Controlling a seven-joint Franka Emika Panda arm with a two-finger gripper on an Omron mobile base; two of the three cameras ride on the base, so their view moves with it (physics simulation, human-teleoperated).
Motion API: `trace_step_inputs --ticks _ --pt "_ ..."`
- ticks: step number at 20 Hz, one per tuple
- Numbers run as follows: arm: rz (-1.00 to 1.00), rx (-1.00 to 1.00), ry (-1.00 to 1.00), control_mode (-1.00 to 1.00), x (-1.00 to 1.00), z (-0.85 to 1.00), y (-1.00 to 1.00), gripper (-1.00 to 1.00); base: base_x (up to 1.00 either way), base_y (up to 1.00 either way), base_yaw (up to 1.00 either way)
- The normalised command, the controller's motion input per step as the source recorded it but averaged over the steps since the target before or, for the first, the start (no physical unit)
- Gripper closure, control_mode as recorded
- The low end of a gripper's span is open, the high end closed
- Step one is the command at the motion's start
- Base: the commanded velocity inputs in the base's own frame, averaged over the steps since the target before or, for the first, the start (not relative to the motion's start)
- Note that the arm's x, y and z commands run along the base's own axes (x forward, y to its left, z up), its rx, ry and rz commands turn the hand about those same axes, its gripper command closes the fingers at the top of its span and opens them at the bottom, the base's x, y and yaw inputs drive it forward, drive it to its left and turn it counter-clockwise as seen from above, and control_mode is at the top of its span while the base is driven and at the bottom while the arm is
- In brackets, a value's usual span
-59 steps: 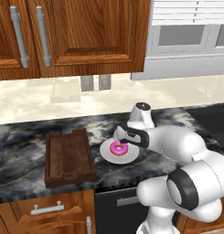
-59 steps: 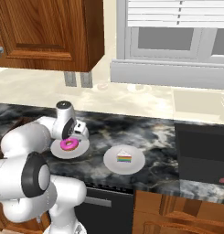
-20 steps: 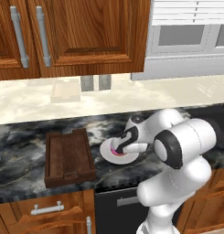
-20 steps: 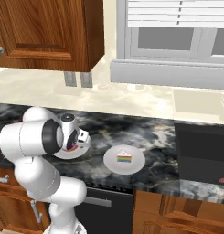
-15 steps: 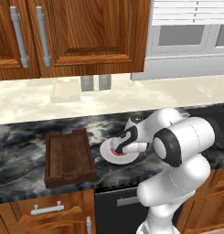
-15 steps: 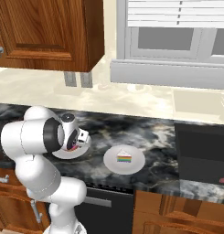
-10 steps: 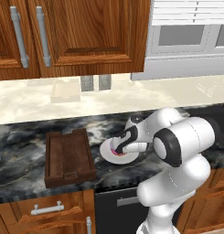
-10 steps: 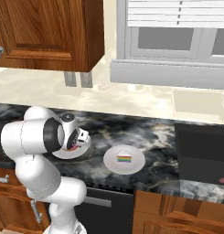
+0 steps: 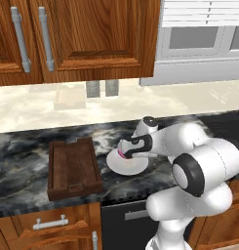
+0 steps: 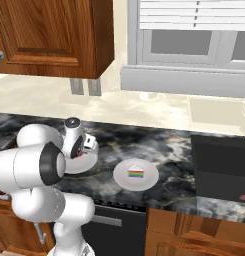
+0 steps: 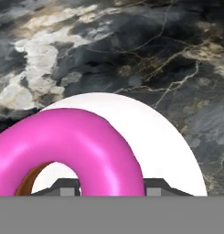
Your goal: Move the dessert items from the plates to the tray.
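1 gripper (image 9: 122, 153) low over donut (image 11: 67, 151), plate (image 11: 173, 151) rim bare, tray (image 9: 72, 167) just beside

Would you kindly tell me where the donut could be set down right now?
The wooden tray is bare, left of the donut's plate. Bare counter lies between that plate and the cake's plate. The donut's plate is crowded by the pincer at the donut.

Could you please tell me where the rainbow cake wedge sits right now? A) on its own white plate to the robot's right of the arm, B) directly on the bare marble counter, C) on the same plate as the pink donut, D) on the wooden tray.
A: the cake wedge rests on a separate white plate, apart from the plate holding the pink donut, and the tray carries nothing.
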Motion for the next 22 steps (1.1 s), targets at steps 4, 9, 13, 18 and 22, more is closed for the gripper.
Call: trace_step_inputs --ticks 4,9,13,18,22 --pt "0.00 0.04 -0.01 -1.00 0.00 0.96 0.12 1.00 0.00 0.00 0.00" --pt "0.04 0.17 0.00 -1.00 0.00 0.27 0.32 1.00 0.00 0.00 0.00" --pt "0.02 0.10 0.00 -1.00 0.00 -0.01 0.72 1.00 0.00 0.00 0.00" --pt "0.00 0.00 0.00 -1.00 0.00 -0.02 0.99 1.00 0.00 0.00 0.00" --pt "0.00 0.01 0.00 -1.00 0.01 -0.10 1.00 1.00 0.00 0.00 0.00"
